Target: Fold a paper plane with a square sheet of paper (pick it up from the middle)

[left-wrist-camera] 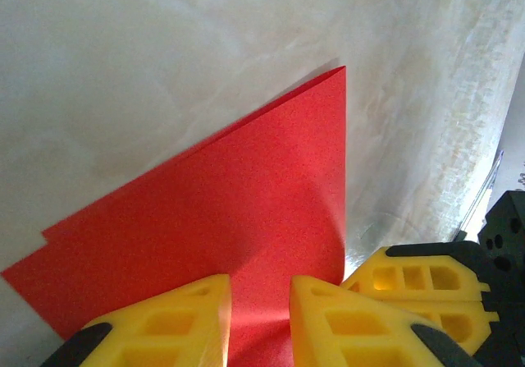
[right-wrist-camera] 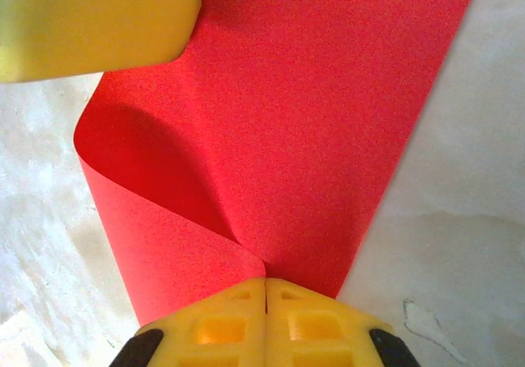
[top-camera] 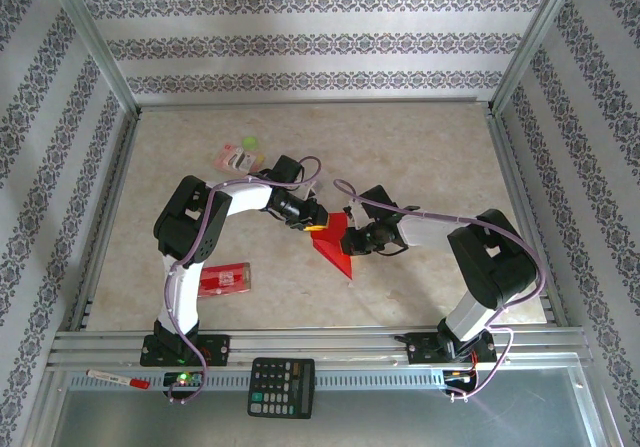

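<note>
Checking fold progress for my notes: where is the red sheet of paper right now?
In the top view the red sheet of paper lies mid-table between the left gripper and the right gripper, partly folded; the right wrist view shows its fingers shut on one edge.

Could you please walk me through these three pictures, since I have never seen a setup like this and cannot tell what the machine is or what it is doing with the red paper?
These are two robot arms bolted at the near edge of a table. The overhead picture looks down from behind them; the other two come from small cameras on each wrist, so the yellow shapes at the bottom edge there are that arm's own fingers.

In the middle, both arms meet over the red sheet of paper, which is already partly folded. The right gripper is shut, its fingers pressed together at the paper's edge where a flap curls over. The left gripper is partly open with the paper running between its fingers.

Also on the table: a small red packet near the left arm and a pink and green item further back. A calculator and a marker pen lie on the front rail.
</note>
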